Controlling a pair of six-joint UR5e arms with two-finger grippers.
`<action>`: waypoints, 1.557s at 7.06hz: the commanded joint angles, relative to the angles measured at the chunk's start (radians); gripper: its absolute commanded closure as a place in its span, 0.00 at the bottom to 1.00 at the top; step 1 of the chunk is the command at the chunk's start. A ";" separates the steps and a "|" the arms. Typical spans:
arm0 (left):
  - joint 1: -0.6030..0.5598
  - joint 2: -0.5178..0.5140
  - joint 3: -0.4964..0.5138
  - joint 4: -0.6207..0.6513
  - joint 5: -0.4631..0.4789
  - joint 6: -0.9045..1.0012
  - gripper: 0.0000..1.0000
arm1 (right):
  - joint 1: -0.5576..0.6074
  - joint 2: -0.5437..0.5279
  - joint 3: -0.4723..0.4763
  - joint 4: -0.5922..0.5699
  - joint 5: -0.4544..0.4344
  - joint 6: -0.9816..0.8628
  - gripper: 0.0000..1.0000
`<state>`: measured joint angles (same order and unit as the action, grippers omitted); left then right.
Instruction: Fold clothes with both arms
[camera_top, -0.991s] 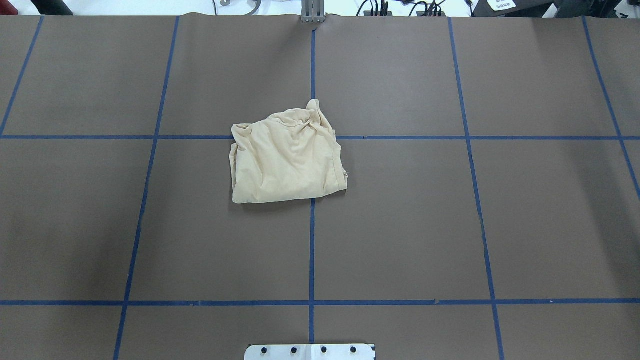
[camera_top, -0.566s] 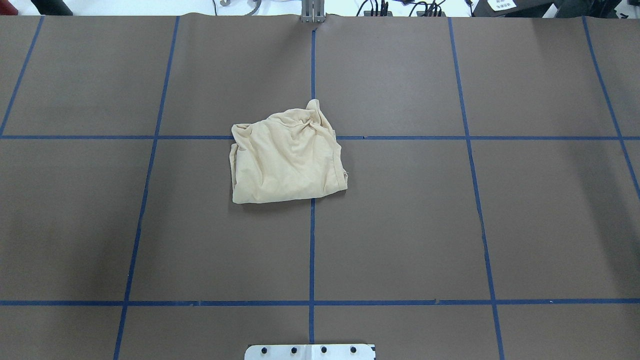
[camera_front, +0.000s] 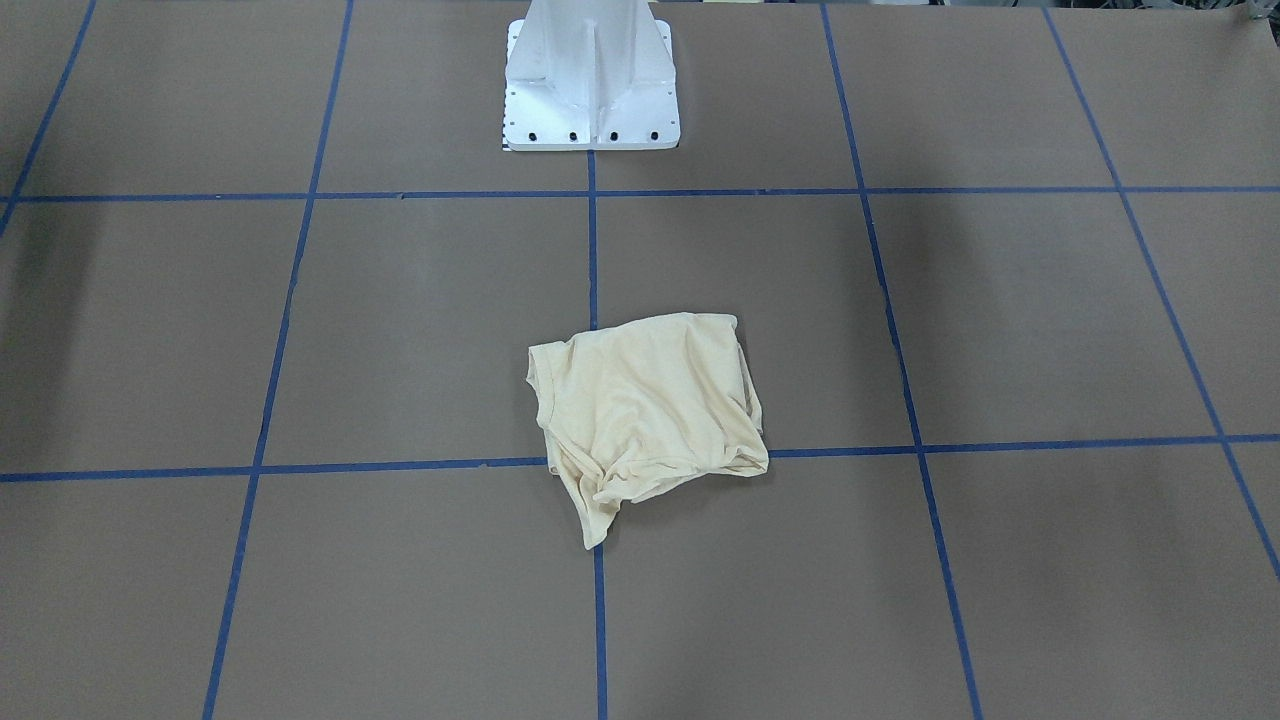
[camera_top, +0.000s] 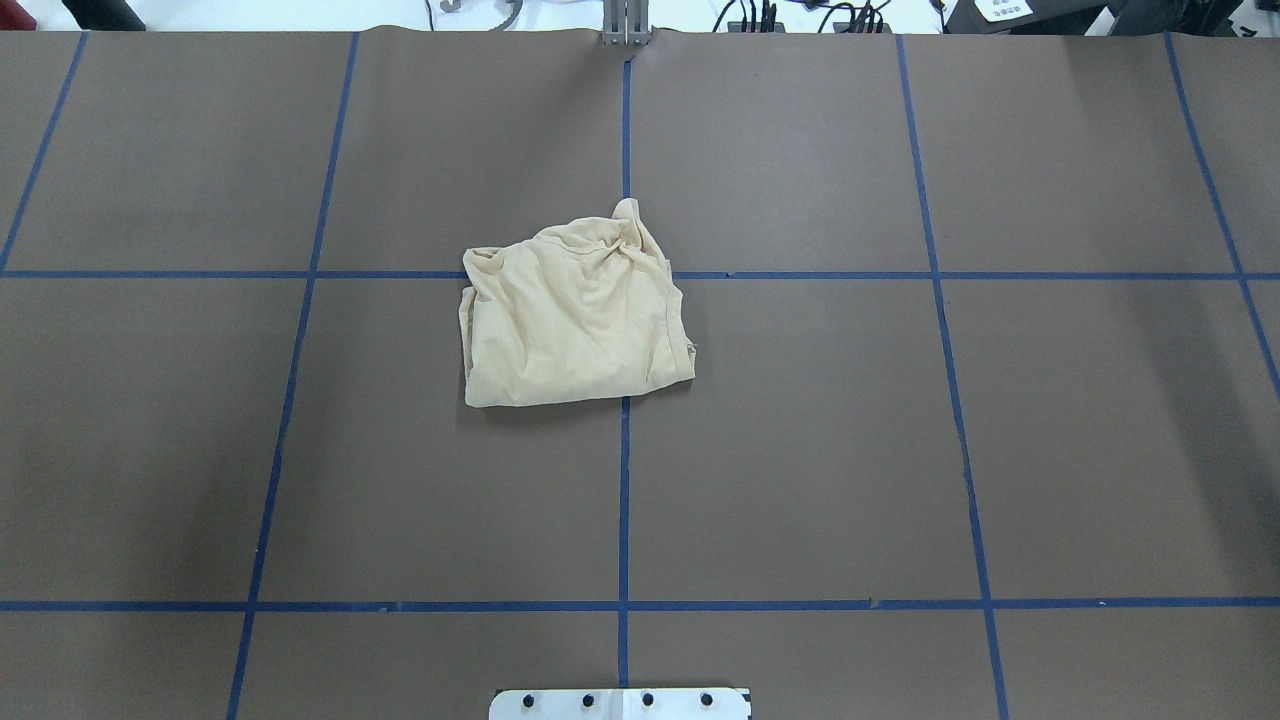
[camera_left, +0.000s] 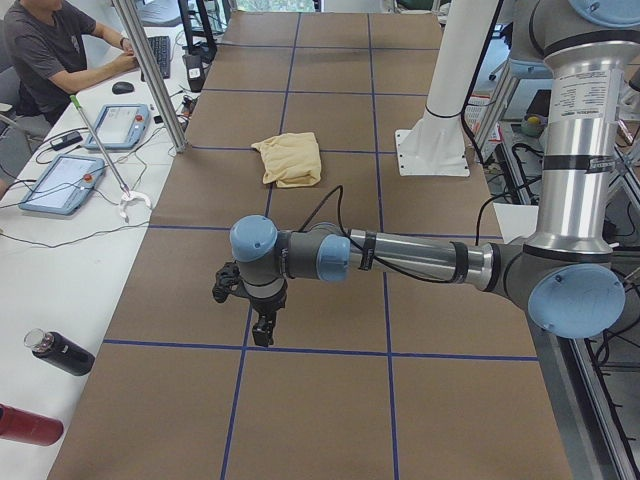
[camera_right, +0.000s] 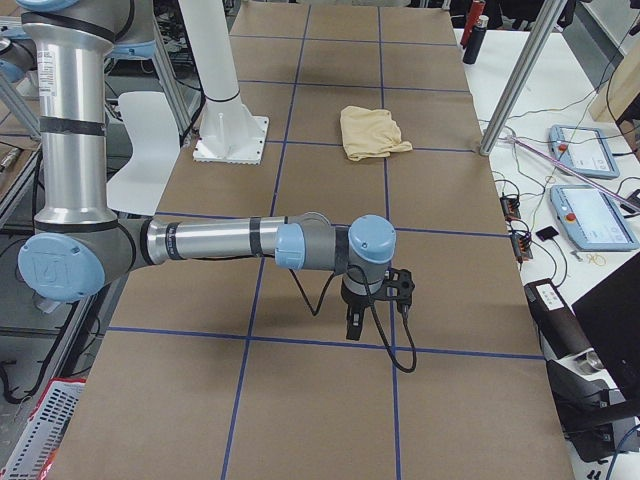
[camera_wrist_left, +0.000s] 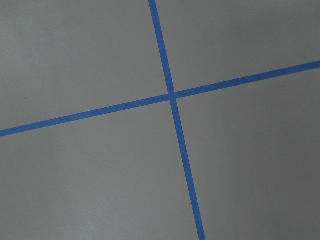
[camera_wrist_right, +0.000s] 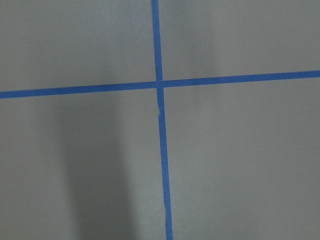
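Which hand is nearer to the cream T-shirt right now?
Left, narrowly. The left hand and right hand hover far out on opposite sides, each about two tape lines from the centre line; the T-shirt lies mostly on the left hand's side of it.

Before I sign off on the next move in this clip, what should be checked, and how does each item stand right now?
1. T-shirt lies alone on the table, nothing on it: ok.
2. Left arm clear of the T-shirt: ok, it reaches out near one end of the table.
3. Right arm clear of the T-shirt: ok, it is at the opposite end.
4. Left gripper open: cannot tell, seen only from the side.
5. Right gripper open: cannot tell, same reason.
6. Fold neat: not ok, the edge away from the robot is bunched and a corner pokes out.
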<state>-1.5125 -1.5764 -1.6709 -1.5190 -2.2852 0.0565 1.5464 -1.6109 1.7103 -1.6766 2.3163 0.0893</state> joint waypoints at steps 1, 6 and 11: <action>0.000 0.002 -0.006 -0.004 0.000 -0.063 0.00 | -0.002 0.002 0.000 0.000 0.000 0.001 0.00; 0.000 0.002 -0.006 -0.004 0.000 -0.063 0.00 | -0.006 0.014 -0.001 0.000 0.000 0.003 0.00; 0.002 -0.002 -0.006 -0.006 0.000 -0.063 0.00 | -0.009 0.017 0.000 0.000 0.000 0.003 0.00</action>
<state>-1.5117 -1.5768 -1.6770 -1.5248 -2.2856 -0.0061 1.5371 -1.5950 1.7103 -1.6766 2.3157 0.0920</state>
